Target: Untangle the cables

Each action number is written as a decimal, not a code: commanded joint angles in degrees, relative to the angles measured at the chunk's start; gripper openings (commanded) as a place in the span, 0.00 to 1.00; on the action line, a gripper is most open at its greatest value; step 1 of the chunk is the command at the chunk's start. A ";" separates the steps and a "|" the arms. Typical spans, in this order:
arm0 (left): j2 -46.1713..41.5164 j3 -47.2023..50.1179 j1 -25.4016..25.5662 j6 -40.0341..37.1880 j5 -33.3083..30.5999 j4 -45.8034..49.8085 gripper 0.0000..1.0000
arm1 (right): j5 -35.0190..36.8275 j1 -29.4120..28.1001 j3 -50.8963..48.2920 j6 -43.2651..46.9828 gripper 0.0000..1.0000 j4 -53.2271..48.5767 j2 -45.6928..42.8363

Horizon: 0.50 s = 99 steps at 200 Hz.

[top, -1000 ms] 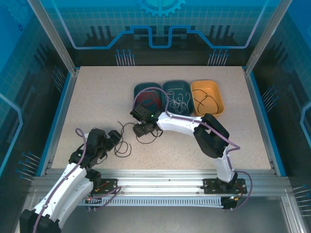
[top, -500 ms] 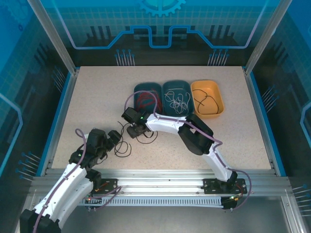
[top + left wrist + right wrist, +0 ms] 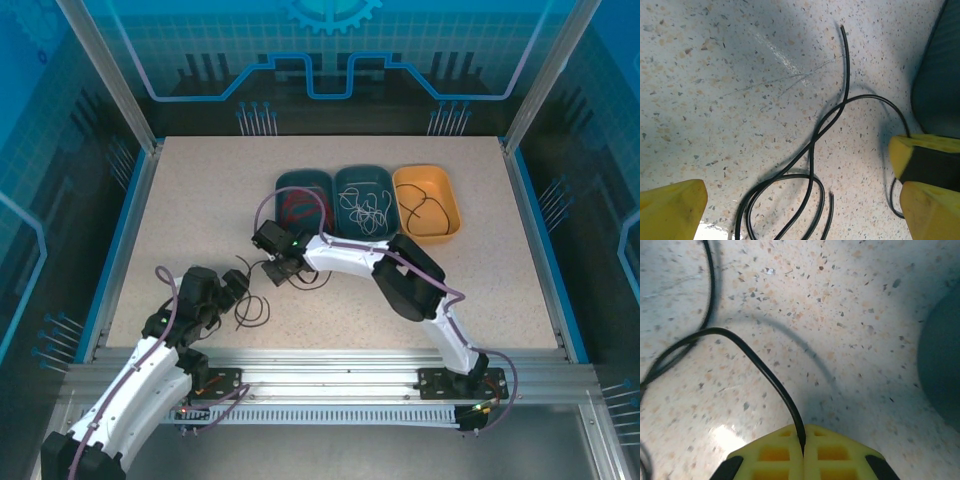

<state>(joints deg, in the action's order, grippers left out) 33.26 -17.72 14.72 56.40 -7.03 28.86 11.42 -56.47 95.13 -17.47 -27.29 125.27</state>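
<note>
**Two loose black cables (image 3: 846,75) on the tabletop (image 3: 190,200).** The cables lie in crossed loops in front of the left arm, well apart from the three trays at the far side. One strand is pinched by the right tool (image 3: 802,446), whose fingers are pressed together on it. The left tool (image 3: 795,187) is held spread just above the loops, and nothing is gripped by it.

Over the last second the right arm has been swung leftward. The strand has been pinched only after that, so the loops still lie about where they were.

A red cable (image 3: 300,207) is seen in the dark tray (image 3: 283,183). A white cable (image 3: 365,210) is seen in the teal tray (image 3: 342,178), and another black cable (image 3: 425,210) in the orange tray (image 3: 455,205). The two loose cables are therefore judged to be the last ones unsorted.

The shift is judged to bring the crossing within reach of both tools for a two-handed pull. The crossing itself is not yet undone.
</note>
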 commanded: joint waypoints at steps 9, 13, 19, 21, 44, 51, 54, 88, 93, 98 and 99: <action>-0.24 -0.25 -0.57 -2.73 2.43 -0.33 0.99 | 0.39 -0.49 -2.16 1.65 0.00 2.71 -9.76; -0.20 -0.35 -0.57 -2.95 2.56 -0.49 0.99 | 0.67 -0.47 -2.42 1.70 0.00 2.68 -10.52; -0.11 -0.55 -0.57 -3.34 2.87 -0.73 0.99 | 0.91 -0.50 -2.80 1.81 0.00 2.66 -11.68; -0.07 -0.67 -0.57 -3.45 3.02 -0.87 0.99 | 0.96 -0.44 -2.95 1.87 0.00 2.67 -12.06; 0.88 -1.65 -0.61 -4.97 4.47 -1.75 0.99 | 1.82 -0.49 -4.26 2.40 0.00 2.72 -16.25; 1.34 -1.86 -0.57 -5.41 5.13 -2.15 0.99 | 2.23 -0.47 -4.66 2.58 0.00 2.77 -17.47; 1.57 -1.98 -0.57 -5.62 5.36 -2.45 0.99 | 2.47 -0.48 -4.75 2.66 0.00 2.77 -17.90; 5.13 -2.50 -0.57 -6.39 8.53 -6.06 0.99 | 4.51 -0.44 -5.79 3.83 0.00 3.12 -22.93; 5.68 -2.55 -0.57 -6.47 8.96 -6.63 0.99 | 4.84 -0.49 -5.92 4.00 0.00 3.20 -23.58; 6.15 -2.58 -0.57 -6.48 9.33 -7.16 0.99 | 5.26 -0.48 -6.01 4.26 0.00 3.20 -24.20; 6.22 -2.58 -0.57 -6.48 9.46 -7.29 0.99 | 5.36 -0.48 -6.05 4.32 0.00 3.20 -24.38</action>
<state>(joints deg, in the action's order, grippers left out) 37.67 -18.09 14.72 51.90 -1.26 25.30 13.98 -56.47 90.21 -14.92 -24.77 104.49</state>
